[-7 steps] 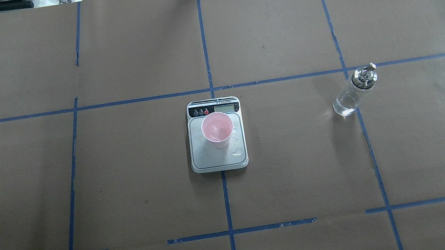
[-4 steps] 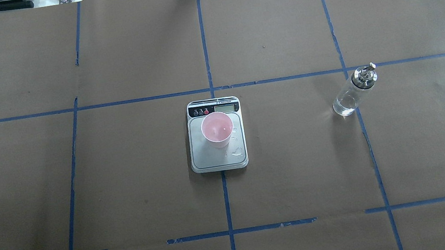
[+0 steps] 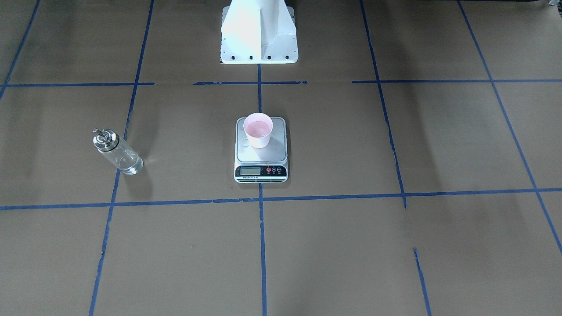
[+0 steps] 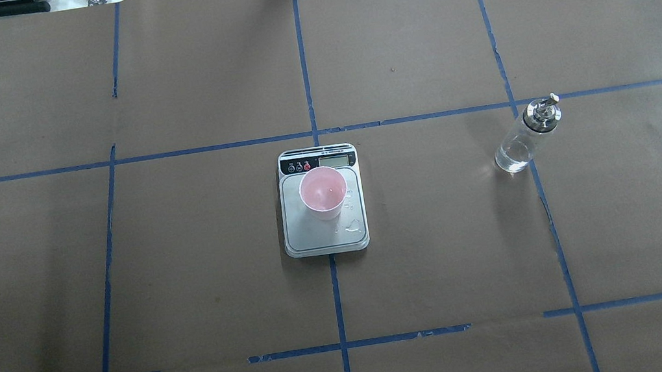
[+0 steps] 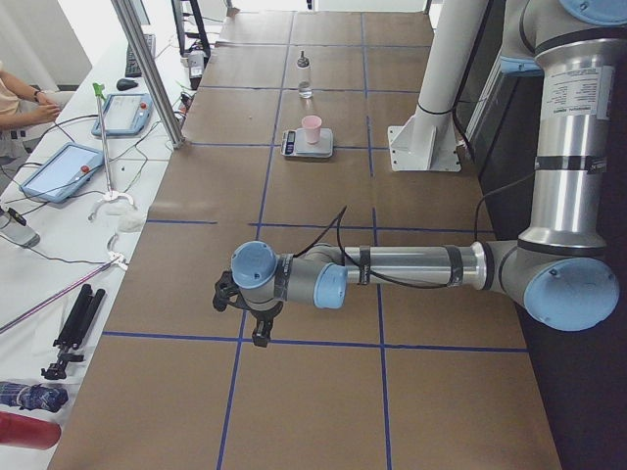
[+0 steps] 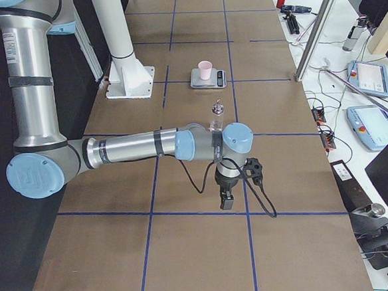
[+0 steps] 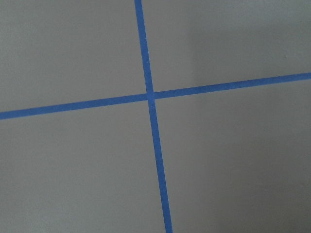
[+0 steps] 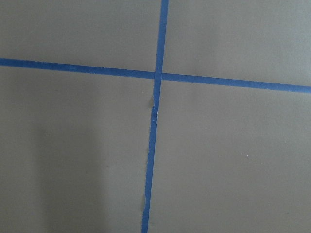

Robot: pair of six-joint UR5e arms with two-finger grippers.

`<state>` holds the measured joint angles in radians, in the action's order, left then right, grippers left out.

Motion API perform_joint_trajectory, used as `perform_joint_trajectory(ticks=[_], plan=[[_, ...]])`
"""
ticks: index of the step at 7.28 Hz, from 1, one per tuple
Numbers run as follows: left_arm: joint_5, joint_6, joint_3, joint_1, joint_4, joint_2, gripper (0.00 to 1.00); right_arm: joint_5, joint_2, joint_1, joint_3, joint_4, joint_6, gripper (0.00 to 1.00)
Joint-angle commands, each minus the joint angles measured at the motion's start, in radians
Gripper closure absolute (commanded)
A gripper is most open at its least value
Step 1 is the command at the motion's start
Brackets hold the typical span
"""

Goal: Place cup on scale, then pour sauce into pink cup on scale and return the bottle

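Cup [image 4: 323,192] upright on scale [image 4: 326,239], on the display-end half of the silver plate, rim up. Few clear droplets [image 4: 352,229] on the plate just beside it. Bottle [image 4: 521,141] stands upright on the table [image 4: 185,267] on the robot's right side, well apart from the scale, base just beside a blue tape line [image 4: 561,256], spout up, nothing touching it. Sauce [image 4: 510,158] reads as clear liquid in the lower part of the glass. Left gripper [image 5: 259,331] hangs pointing down over the table toward its left end, far from scale and cup. Right gripper [image 6: 226,200] points down likewise toward the right end, with the bottle beyond it. Both show only in the side views, and both claws' fingers are apart. Both wrist cams show only brown paper and a tape cross.
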<state>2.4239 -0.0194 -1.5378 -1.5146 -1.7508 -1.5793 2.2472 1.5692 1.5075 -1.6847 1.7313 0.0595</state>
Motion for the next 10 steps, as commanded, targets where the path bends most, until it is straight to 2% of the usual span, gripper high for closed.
perform_joint_trajectory(ticks=[1,4,5,7,10], plan=[[-0.026,0.001,-0.024,-0.009,-0.001,-0.013,0.00,0.000,0.014,-0.007,0.028,-0.090,-0.004,0.00],[-0.127,-0.007,-0.013,-0.004,0.011,-0.027,0.00,0.000,0.011,-0.021,0.088,-0.173,-0.009,0.00],[-0.128,-0.008,-0.025,-0.009,0.014,-0.012,0.00,0.005,0.011,-0.023,0.085,-0.179,-0.010,0.00],[-0.128,-0.010,-0.025,-0.007,0.162,-0.016,0.00,0.008,0.011,-0.021,0.083,-0.190,-0.009,0.00],[-0.118,-0.010,-0.036,-0.009,0.180,-0.002,0.00,0.009,0.009,-0.023,0.082,-0.191,-0.006,0.00]])
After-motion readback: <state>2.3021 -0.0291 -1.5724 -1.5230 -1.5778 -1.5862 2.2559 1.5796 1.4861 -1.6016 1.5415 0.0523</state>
